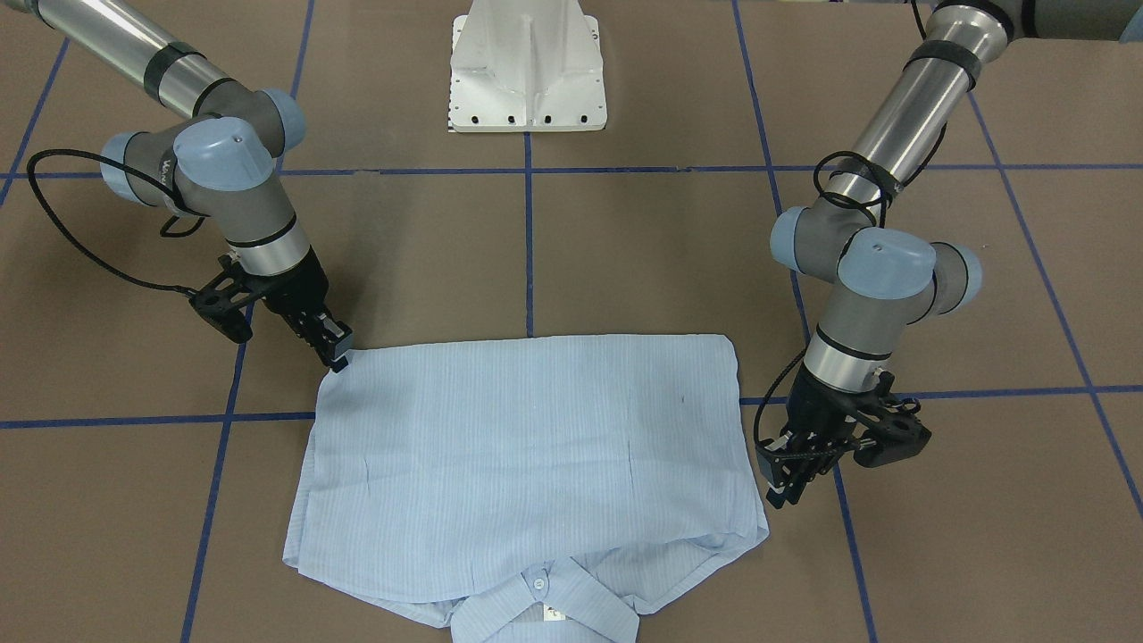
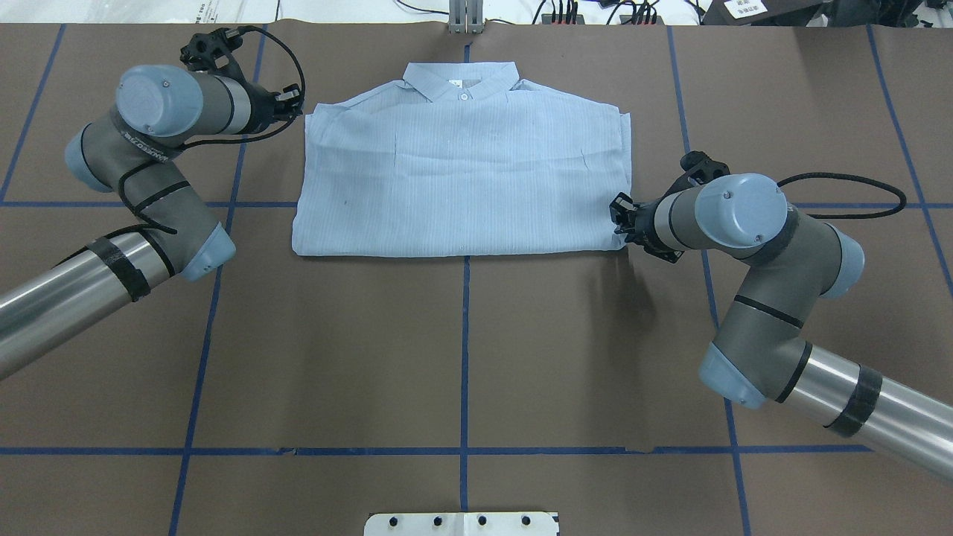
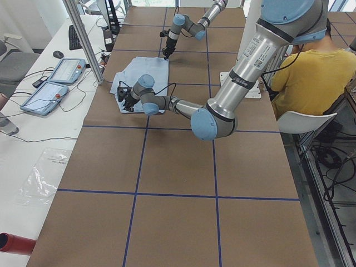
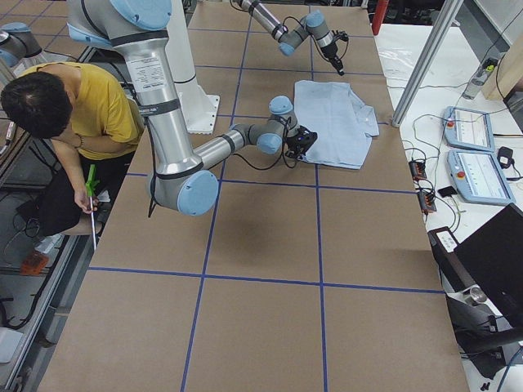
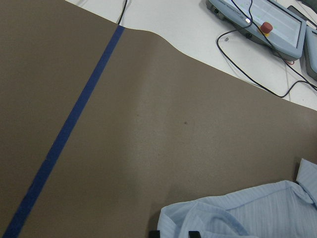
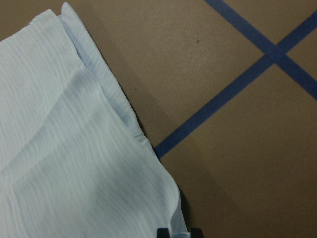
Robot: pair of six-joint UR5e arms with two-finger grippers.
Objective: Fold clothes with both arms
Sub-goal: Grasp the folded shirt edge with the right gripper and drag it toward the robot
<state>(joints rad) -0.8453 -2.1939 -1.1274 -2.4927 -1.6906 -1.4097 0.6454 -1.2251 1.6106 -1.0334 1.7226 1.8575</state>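
Since the shirt [image 2: 461, 179] lies folded to a rectangle, upper ctr of the overhead view, I judge the next fold is pending: needs one corner pinched by the right gripper alone, then pulled to turn the shirt. Right gripper [image 1: 339, 355] touches its corner, left gripper [image 1: 779, 487] sits just beside the cloth; both are part open, and neither holds the cloth yet; can't tell if the right one is closing. Count: 1 shirt, 2 grippers.

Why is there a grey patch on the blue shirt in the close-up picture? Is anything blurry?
Right wrist view: the grey patch on the shirt is a soft shadow beside the right claw at the bottom edge, probably cast by it; nothing blurry. Overhead view: even light, no glare, a faint shadow on the table near the right arm.
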